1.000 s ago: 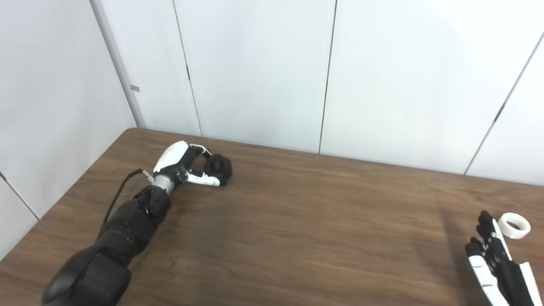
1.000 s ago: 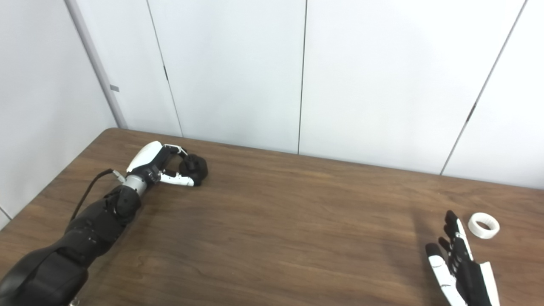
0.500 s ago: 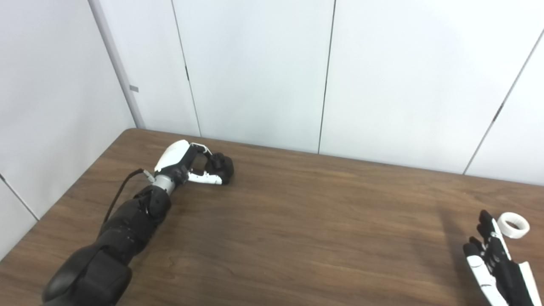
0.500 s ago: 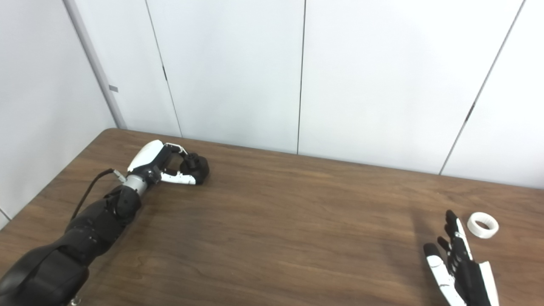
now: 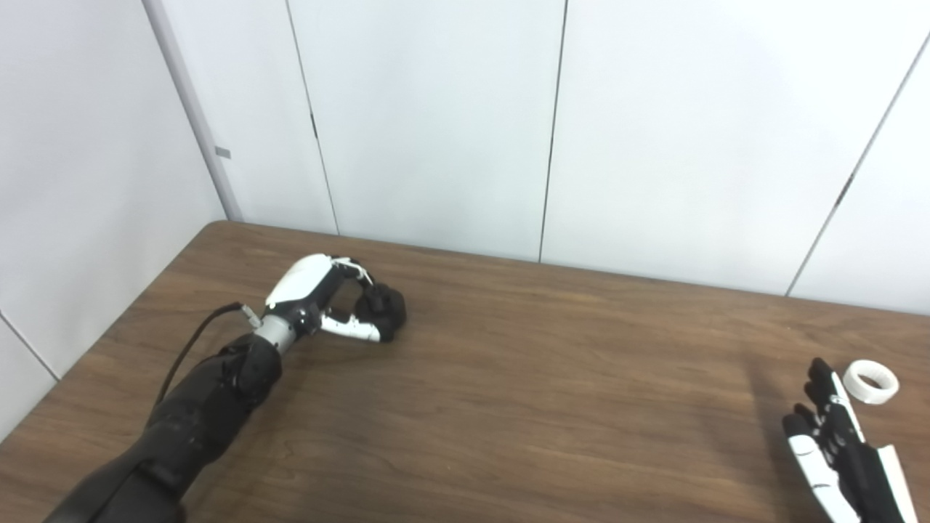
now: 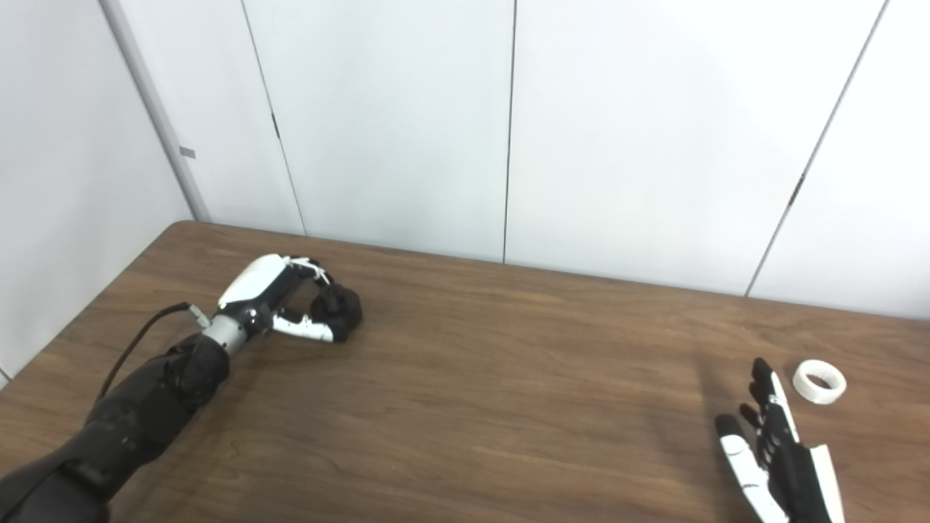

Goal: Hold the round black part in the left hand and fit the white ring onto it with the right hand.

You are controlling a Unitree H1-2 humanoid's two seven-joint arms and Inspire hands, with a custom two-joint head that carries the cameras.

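Observation:
The round black part point(image 5: 387, 311) rests on the brown table at the far left. My left hand point(image 5: 317, 292) is curled around it, fingers over its top and thumb along its near side, so it is shut on the part. At the right the white ring point(image 5: 870, 380) lies flat on the table. My right hand point(image 5: 835, 444) is open with fingers stretched out, its fingertips point(image 5: 819, 369) just left of the ring and not touching it. The right eye view shows the same ring point(image 6: 819, 381) and right hand point(image 6: 774, 454).
The wooden table point(image 5: 552, 378) spans the view, with white wall panels point(image 5: 436, 123) close behind its far edge and along its left side. A black cable point(image 5: 190, 347) runs from my left wrist.
The camera has turned a little to the right. My left hand has drawn the black part slightly nearer and to the right. The right hand and ring keep their places.

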